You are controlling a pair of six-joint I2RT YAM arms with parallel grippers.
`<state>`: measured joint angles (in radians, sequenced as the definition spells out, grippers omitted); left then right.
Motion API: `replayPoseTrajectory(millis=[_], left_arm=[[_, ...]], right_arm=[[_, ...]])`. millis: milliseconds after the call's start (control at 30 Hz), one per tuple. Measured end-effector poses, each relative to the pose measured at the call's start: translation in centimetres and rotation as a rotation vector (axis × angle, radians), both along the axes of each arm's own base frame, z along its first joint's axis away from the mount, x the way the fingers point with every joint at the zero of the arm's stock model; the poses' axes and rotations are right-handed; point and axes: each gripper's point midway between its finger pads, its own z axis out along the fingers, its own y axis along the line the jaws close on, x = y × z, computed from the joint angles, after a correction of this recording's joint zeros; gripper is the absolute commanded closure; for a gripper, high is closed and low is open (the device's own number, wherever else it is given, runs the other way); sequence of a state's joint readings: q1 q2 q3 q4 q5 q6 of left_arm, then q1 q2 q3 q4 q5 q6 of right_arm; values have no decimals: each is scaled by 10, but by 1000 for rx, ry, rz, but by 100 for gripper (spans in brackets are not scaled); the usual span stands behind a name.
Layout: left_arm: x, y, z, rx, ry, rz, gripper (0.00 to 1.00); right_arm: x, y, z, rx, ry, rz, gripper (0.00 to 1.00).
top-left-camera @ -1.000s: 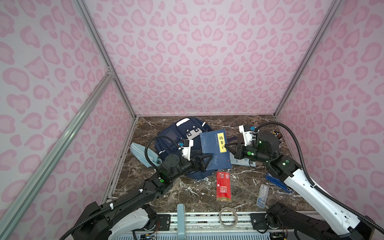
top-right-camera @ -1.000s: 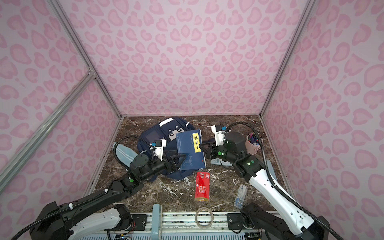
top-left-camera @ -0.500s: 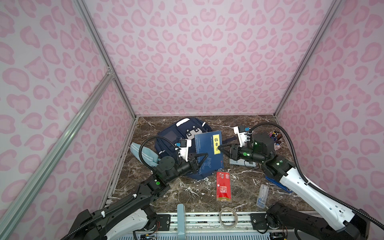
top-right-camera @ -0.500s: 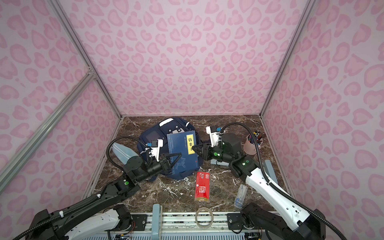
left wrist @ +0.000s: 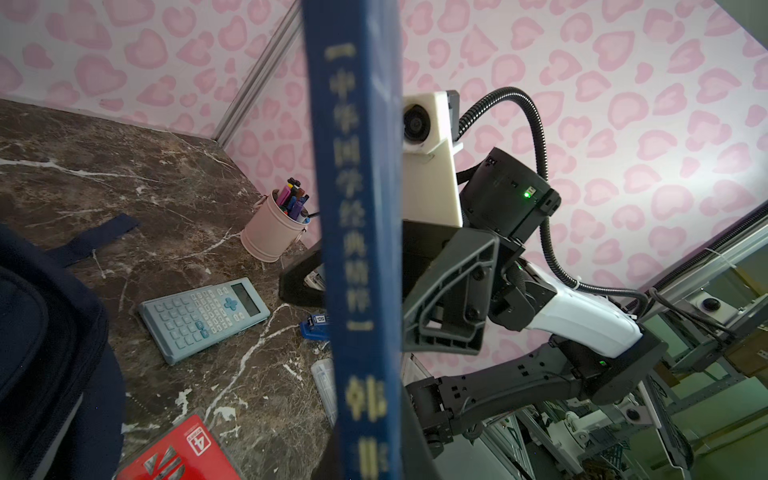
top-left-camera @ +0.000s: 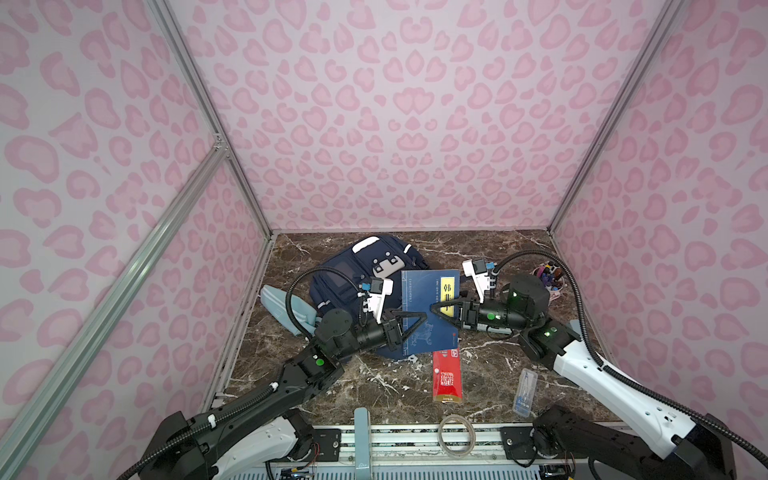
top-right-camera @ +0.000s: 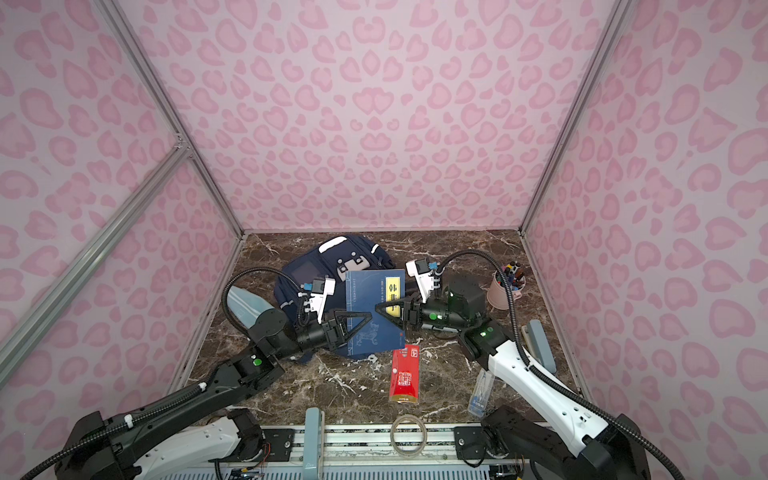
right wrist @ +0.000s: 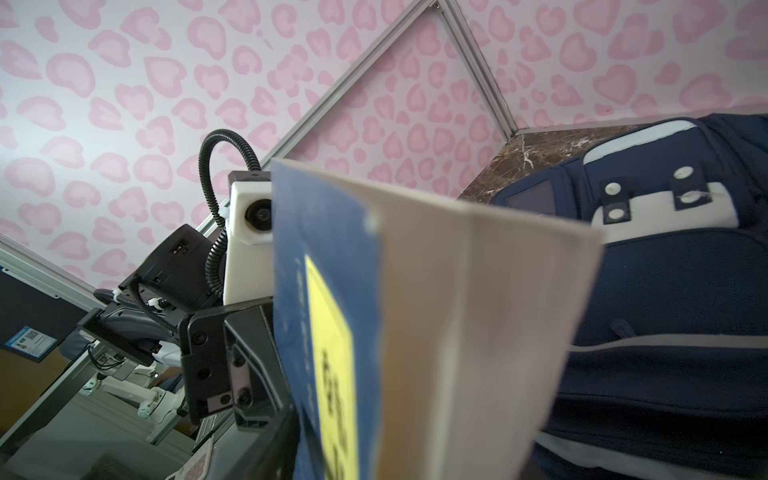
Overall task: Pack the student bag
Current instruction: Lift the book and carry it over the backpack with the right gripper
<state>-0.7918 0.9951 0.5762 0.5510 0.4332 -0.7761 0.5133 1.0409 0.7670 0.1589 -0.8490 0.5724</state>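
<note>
Right now the big dark-blue cloth student bag (top-left-camera: 345, 286) with white patches lies on the brown marble table (top-left-camera: 374, 386). It is toward the back, a bit left of the middle. I cannot tell if its zip is open.

A thin blue book (top-left-camera: 419, 291) with a yellow label is up in the air, just over the right part of the bag. Its cover faces up to the top cameras. The left gripper (top-left-camera: 420, 321) is squeezed tight on the book's left edge and holds it. In the left wrist view the book (left wrist: 357, 232) shows its blue spine, right down the middle. The right gripper (top-left-camera: 436, 311) is at the book's right edge. Its jaws are spread apart, one on each side of the book. In the right wrist view the yellow label is very near, and the bag (right wrist: 665, 291) lies behind the book.

A soft light-blue pouch (top-left-camera: 286, 307) lies just beside the bag, on its left. A flat red packet (top-left-camera: 446, 376) lies on the table in front of the book. A pink cup full of pens (top-left-camera: 548, 282) stands near the back right. A grey-blue calculator (left wrist: 203, 316) lies flat near the cup.
</note>
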Motion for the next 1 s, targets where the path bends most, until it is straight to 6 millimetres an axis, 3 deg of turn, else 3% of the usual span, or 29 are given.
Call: replayPoseTrajectory(millis=[100, 133, 200, 300, 400, 500, 633, 767, 1000], left_arm=[[6, 1, -7, 23, 11, 23, 95], [8, 1, -11, 32, 19, 31, 87], [12, 1, -18, 55, 34, 45, 60], [18, 1, -14, 74, 30, 70, 32], [39, 11, -12, 149, 47, 202, 22], [67, 29, -30, 297, 80, 384, 23], [89, 45, -88, 591, 100, 489, 48], [99, 47, -142, 869, 84, 484, 45], [122, 33, -199, 1191, 18, 465, 38]], right_arm=[[3, -8, -3, 7, 2, -16, 83], [3, -9, -5, 10, 8, -18, 89], [2, -11, -8, 11, 14, -15, 100], [6, -17, -11, 6, 24, -45, 100], [16, -34, -13, 0, 27, -122, 100], [30, -53, -23, -27, 50, -239, 100], [43, -69, -44, -93, 118, -358, 100], [57, -93, -66, -168, 180, -496, 100], [65, -110, -82, -209, 228, -572, 100]])
